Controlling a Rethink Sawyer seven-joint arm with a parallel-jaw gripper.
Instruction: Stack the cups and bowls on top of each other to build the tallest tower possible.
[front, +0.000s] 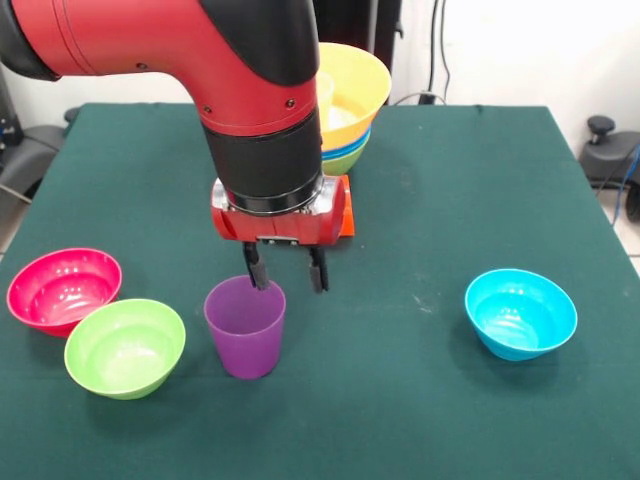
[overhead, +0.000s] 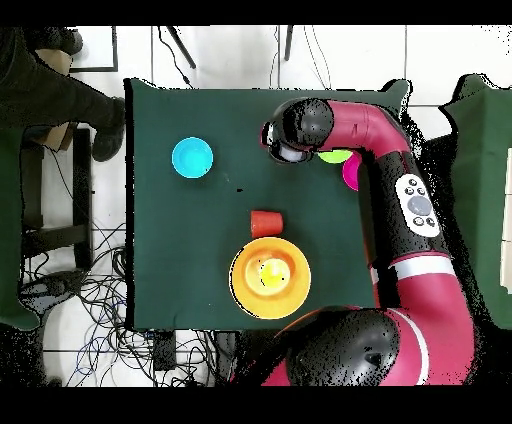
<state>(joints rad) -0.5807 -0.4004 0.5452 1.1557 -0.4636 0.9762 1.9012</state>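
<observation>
The gripper (front: 287, 270) hangs with its fingers apart astride the right rim of the purple cup (front: 245, 326), upright on the desk (front: 420, 400) beside the green bowl (front: 125, 347); it should probably sink slightly, then pinch the wall squarely.

Red arm (front: 150, 40), black wrist band, red hand (front: 287, 270) housing, black fingers (front: 256, 268)
</observation>
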